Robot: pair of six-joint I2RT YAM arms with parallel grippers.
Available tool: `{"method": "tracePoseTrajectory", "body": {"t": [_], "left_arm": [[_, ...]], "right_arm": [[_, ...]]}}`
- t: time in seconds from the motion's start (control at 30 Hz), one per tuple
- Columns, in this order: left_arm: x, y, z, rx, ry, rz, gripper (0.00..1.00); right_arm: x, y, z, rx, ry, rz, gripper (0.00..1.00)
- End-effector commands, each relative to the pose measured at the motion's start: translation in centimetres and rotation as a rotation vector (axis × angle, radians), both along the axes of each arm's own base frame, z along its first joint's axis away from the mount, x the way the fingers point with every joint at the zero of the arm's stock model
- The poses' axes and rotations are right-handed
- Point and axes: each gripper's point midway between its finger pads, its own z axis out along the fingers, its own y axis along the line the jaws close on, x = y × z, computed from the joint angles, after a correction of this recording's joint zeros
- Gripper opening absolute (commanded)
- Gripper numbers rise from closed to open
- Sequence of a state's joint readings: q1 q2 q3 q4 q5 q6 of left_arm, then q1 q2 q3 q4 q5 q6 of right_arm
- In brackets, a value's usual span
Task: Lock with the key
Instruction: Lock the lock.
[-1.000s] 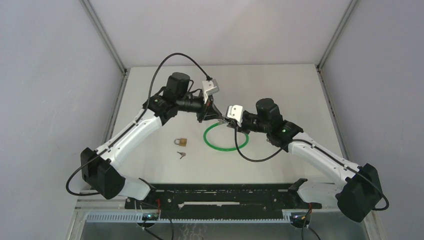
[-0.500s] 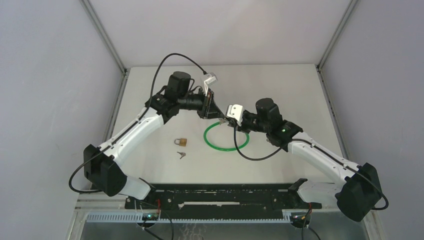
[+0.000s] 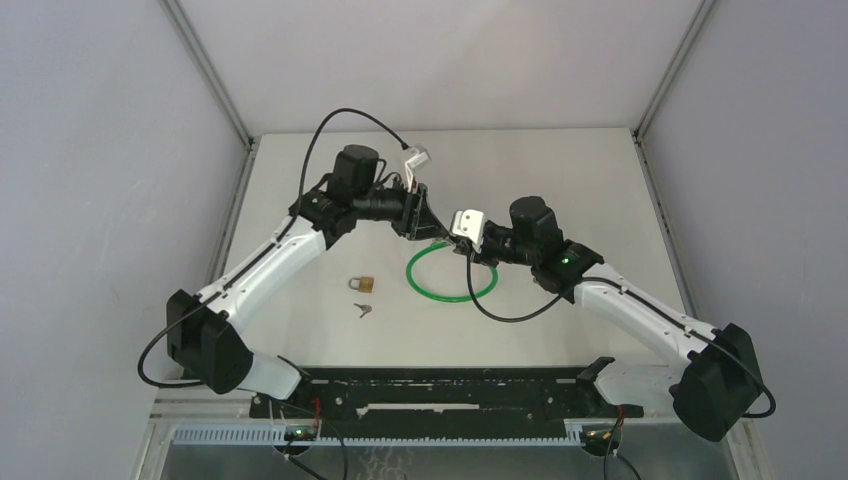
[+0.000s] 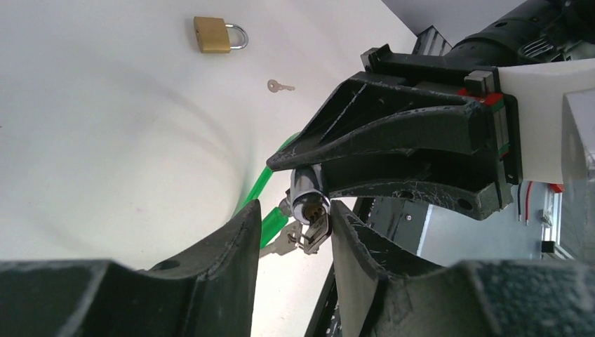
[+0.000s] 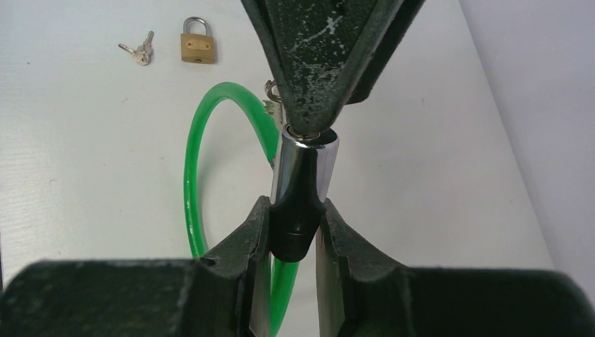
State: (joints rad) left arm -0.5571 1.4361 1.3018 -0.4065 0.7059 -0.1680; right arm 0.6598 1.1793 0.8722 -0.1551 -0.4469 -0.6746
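From above: meeting nose to nose with the left gripper [image 3: 433, 233] and the right gripper [image 3: 450, 243] over the far arc of the thin green plastic-coated cable loop [image 3: 450, 301], well out on the white table [image 3: 560, 180]. Letting go on the left now, spreading apart after being clamped tight a second ago and rolling the wrist in between. Leaving the small brass padlock [image 3: 363, 284] and the pair of silver keys [image 3: 362, 310] alone on the near side, well apart from the loop.

Through the left wrist: looking straight at the keyhole face of the chrome-and-black cylindrical lock barrel [image 4: 307, 199], with a bunch of small silver keys [image 4: 303, 239] hanging right at its mouth, between the spread fingers [image 4: 231, 246] and seemingly touching neither. Not managing to tell about a key seated in the keyhole or not.

Through the right wrist: clenching on the black end of that barrel, propping it above the table. Probably finishing the key turn, judging by the release; still needing proof of the cable end being locked in.
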Motion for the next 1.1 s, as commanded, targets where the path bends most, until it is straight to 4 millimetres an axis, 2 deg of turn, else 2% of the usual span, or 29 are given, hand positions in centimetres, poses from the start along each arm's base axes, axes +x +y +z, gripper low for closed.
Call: {"method": "tracePoseTrajectory", "body": {"t": [0.0,0.27,0.6,0.9,1.07], "left_arm": [[-0.3,0.8,1.1,-0.02,-0.043,0.019,0.46],[-0.8,1.0,1.3,-0.027,-0.05,0.01,0.47],[-0.8,1.0,0.9,-0.019,-0.036,0.025,0.28],[-1.3,0.7,0.3,0.005,-0.048,0.027,0.26],[-1.3,0.6,-0.1,0.01,-0.037,0.03,0.17]], "right_arm": [[-0.9,-0.3,-2.2,-0.055,0.056,0.014,0.0],[-0.8,-0.3,-2.2,-0.056,0.056,0.015,0.0],[-0.8,-0.3,-2.3,-0.058,0.054,0.015,0.0],[-0.8,-0.3,-2.3,-0.062,0.055,0.012,0.0],[-0.7,-0.3,-2.4,-0.062,0.054,0.011,0.0]]}}
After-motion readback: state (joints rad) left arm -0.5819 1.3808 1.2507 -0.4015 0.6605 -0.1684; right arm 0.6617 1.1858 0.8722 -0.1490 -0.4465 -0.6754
